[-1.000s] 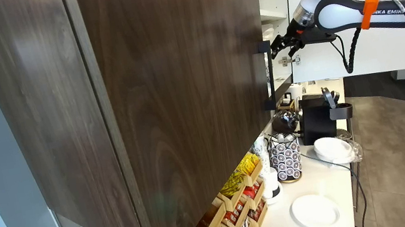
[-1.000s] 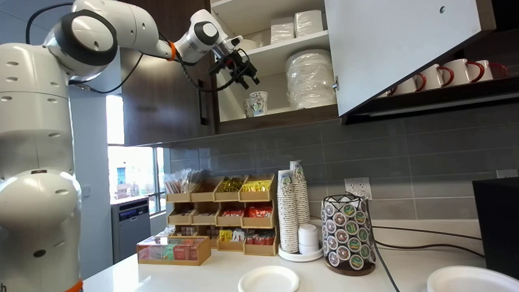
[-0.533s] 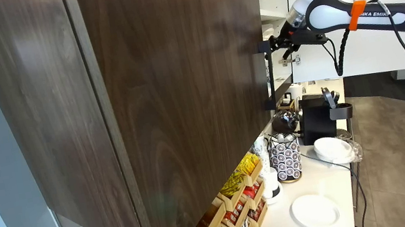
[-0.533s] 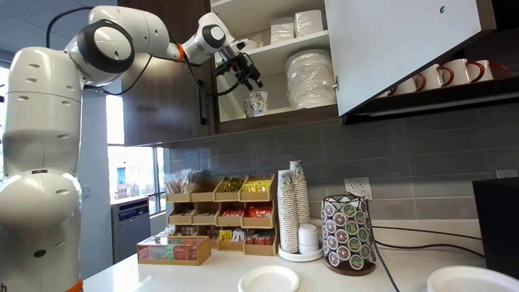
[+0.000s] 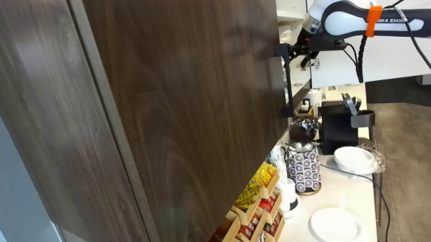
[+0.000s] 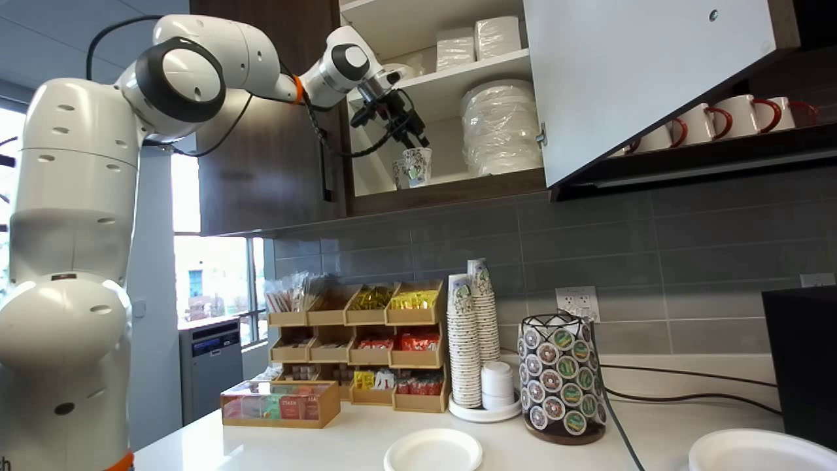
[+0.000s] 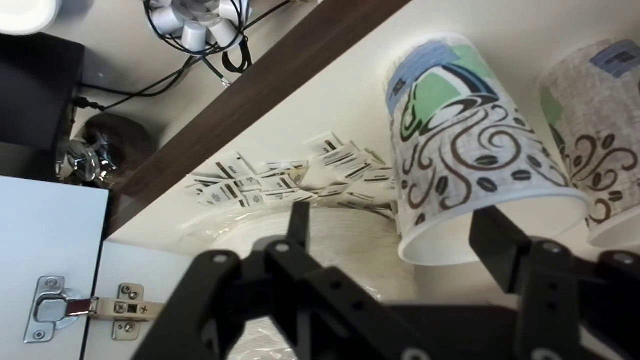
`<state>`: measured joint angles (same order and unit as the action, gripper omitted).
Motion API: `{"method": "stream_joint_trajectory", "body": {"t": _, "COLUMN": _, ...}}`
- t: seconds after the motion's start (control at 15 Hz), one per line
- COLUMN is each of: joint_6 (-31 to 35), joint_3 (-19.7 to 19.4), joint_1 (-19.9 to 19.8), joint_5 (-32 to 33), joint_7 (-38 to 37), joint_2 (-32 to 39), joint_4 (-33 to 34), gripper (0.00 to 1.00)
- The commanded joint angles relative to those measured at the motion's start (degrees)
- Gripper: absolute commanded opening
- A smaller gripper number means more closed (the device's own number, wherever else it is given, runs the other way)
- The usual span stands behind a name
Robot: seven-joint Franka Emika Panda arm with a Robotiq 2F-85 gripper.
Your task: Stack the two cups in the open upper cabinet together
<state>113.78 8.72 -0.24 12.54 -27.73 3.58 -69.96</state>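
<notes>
In an exterior view, the end effector [image 6: 417, 142] hangs at twelve o'clock of the front cup [image 6: 417, 169] in the upper cabinet [image 6: 451, 194], the second cup [image 6: 399, 175] partly behind it at nine. In an exterior view, a door handle [image 5: 288, 82] partly hides the end effector. In the wrist view, the fingers [image 7: 299, 220] stand spread, one across the front cup's mouth, the second cup at three o'clock: best to straddle the rim, squeeze lightly against crumpling, and lift clear before crossing over.
</notes>
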Motion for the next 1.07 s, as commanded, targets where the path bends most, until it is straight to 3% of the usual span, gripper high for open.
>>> {"method": "stream_joint_trajectory", "body": {"t": 0.0, "joint_6": -3.36, "joint_3": -0.23, "joint_1": 0.02, "joint_5": 1.19, "joint_7": -0.80, "joint_2": 0.27, "joint_4": 0.91, "gripper": 0.52}}
{"method": "stream_joint_trajectory", "body": {"t": 0.47, "joint_6": -4.83, "joint_3": -0.81, "joint_1": -0.76, "joint_5": -0.13, "joint_7": -1.64, "joint_2": 0.00, "joint_4": 1.20, "gripper": 0.01}}
{"method": "stream_joint_trajectory", "body": {"t": 1.0, "joint_6": -3.24, "joint_3": -0.94, "joint_1": -0.90, "joint_5": -0.91, "joint_7": -5.73, "joint_2": -0.23, "joint_4": 2.27, "gripper": 0.01}}
